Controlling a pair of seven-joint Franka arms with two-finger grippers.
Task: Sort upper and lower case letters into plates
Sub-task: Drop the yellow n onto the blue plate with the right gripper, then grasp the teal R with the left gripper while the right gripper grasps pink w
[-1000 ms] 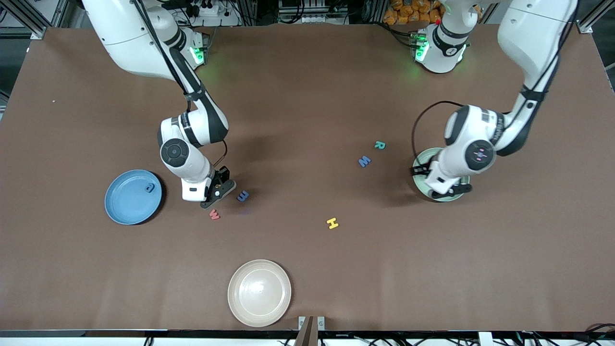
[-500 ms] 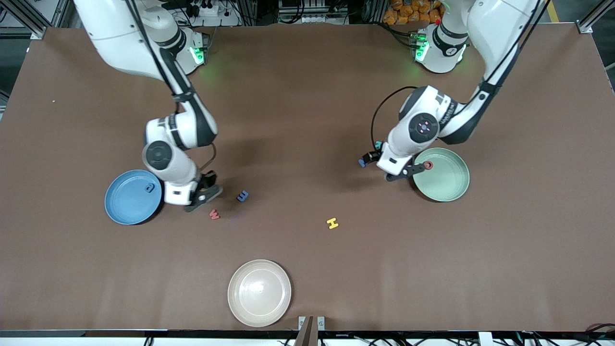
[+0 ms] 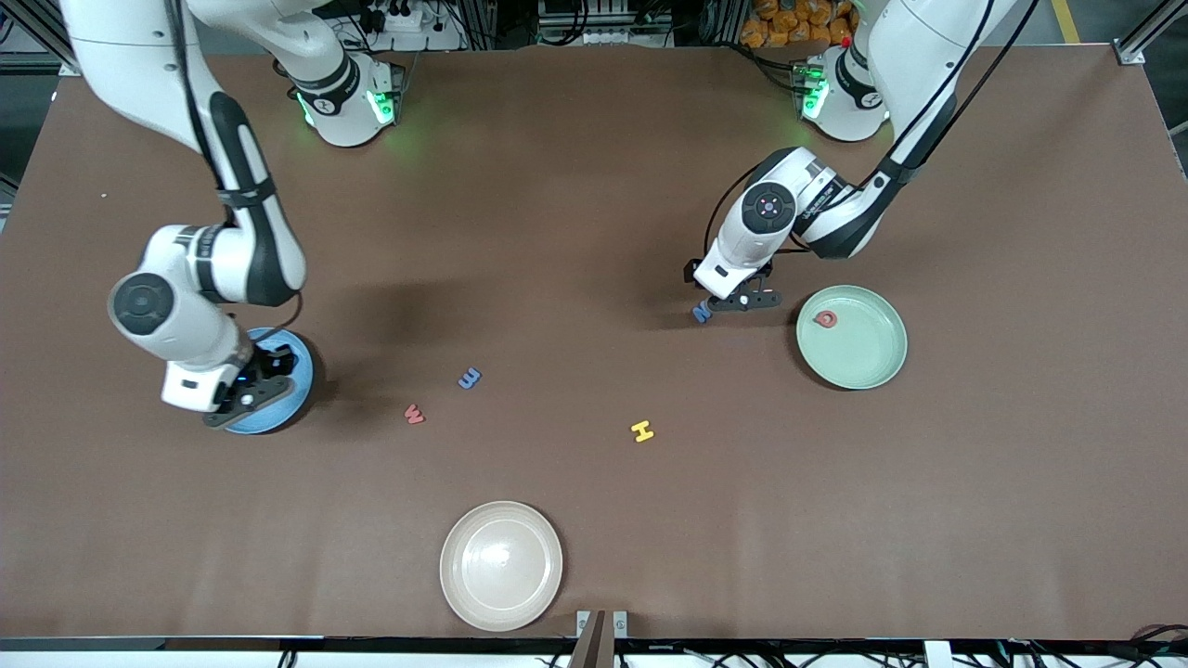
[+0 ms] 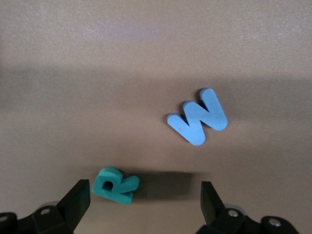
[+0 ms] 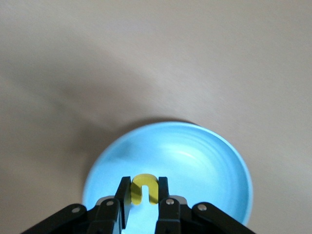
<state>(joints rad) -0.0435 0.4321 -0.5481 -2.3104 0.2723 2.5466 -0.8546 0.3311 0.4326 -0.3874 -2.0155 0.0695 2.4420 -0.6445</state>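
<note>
My right gripper (image 3: 243, 397) hangs over the blue plate (image 3: 278, 408), shut on a small yellow arch-shaped letter (image 5: 145, 187); in the right wrist view the blue plate (image 5: 204, 161) fills the space under the fingers. My left gripper (image 4: 144, 202) stands open low over the table, with a teal R (image 4: 116, 185) between its fingers, close to one of them, and a blue W (image 4: 198, 117) a little past it. In the front view the left gripper (image 3: 740, 299) covers the R, and the blue W (image 3: 702, 314) peeks out beside it. The mint green plate (image 3: 863, 366) holds a red letter (image 3: 825, 319).
A blue letter (image 3: 470, 378), a red w (image 3: 414, 414) and a yellow H (image 3: 642, 430) lie loose mid-table. A cream-white plate (image 3: 501, 594) sits near the table's front edge.
The right arm carried its yellow letter from beside the red w to over the blue plate. The left gripper left the green plate, where a red letter now lies, and moved over the R and W.
</note>
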